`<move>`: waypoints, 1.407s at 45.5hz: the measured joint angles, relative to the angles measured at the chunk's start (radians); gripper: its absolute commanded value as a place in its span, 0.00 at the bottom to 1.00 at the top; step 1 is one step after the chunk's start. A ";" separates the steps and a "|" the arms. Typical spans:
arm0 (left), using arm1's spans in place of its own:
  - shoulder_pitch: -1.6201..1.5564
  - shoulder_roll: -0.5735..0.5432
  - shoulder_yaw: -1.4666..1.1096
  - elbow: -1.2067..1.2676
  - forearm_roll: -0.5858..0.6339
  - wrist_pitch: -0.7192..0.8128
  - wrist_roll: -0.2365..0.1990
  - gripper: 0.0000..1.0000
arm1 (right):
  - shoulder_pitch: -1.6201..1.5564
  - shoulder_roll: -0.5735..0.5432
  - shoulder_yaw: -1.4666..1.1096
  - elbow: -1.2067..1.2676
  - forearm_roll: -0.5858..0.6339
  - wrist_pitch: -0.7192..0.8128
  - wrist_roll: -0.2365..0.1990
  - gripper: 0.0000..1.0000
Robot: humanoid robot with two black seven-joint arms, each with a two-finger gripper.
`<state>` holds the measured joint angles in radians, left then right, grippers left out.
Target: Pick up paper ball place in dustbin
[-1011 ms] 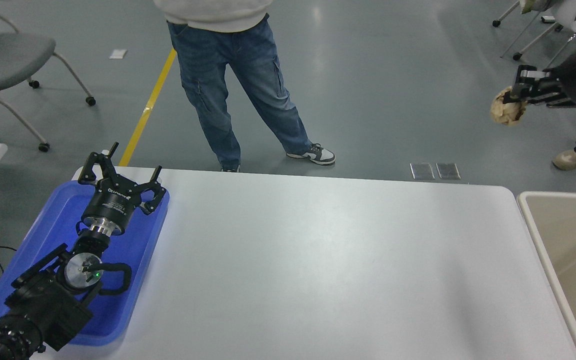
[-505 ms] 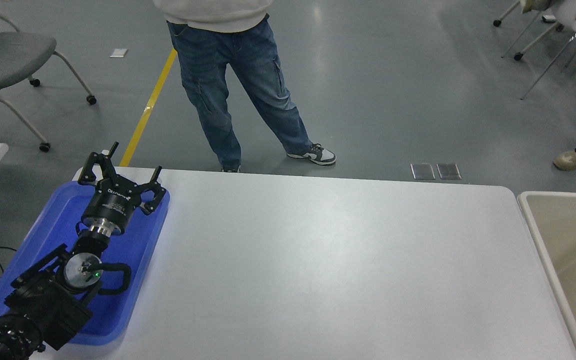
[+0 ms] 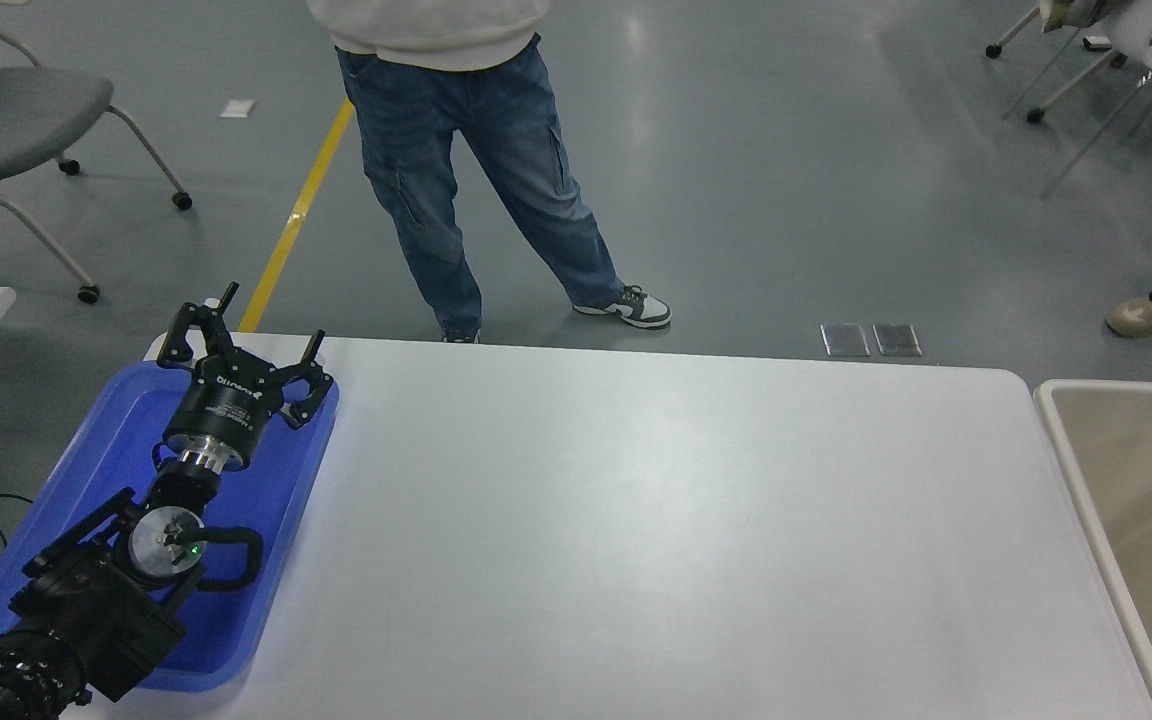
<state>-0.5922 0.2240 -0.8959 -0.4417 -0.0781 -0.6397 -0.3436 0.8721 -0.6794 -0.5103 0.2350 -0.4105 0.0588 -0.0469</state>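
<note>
The dustbin [image 3: 1066,455] stands at the right edge, a beige container with a pale cream rim, only partly in the picture. What shows of its inside is plain. The paper ball is out of view. My right arm and its gripper are out of view too. My left gripper [image 3: 244,342] is parked at the lower left over the blue tray [image 3: 86,470], open and empty, its fingers spread and pointing to the table's far edge.
A person in blue jeans [image 3: 466,170] stands at the table's far side. Another person's shoe [image 3: 1136,317] shows at the right. A grey chair [image 3: 6,120] is at the top left, more chairs at the top right. Cables lie at the left edge.
One second ago my right gripper held the paper ball high at the right edge. It left the picture with the ball half a second ago. The left arm has not moved.
</note>
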 measured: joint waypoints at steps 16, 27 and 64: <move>0.000 0.000 0.000 0.000 0.000 0.000 0.000 1.00 | -0.148 0.095 0.068 -0.100 0.014 -0.056 0.000 0.00; 0.000 0.000 0.000 0.000 0.000 0.000 0.000 1.00 | -0.201 0.126 0.078 -0.116 0.047 -0.084 0.001 0.96; 0.000 0.000 0.000 0.000 0.000 0.000 0.000 1.00 | -0.178 0.132 0.096 -0.121 0.072 -0.107 0.001 1.00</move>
<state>-0.5921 0.2240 -0.8963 -0.4418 -0.0782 -0.6397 -0.3436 0.6937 -0.5475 -0.4146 0.1145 -0.3384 -0.0479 -0.0461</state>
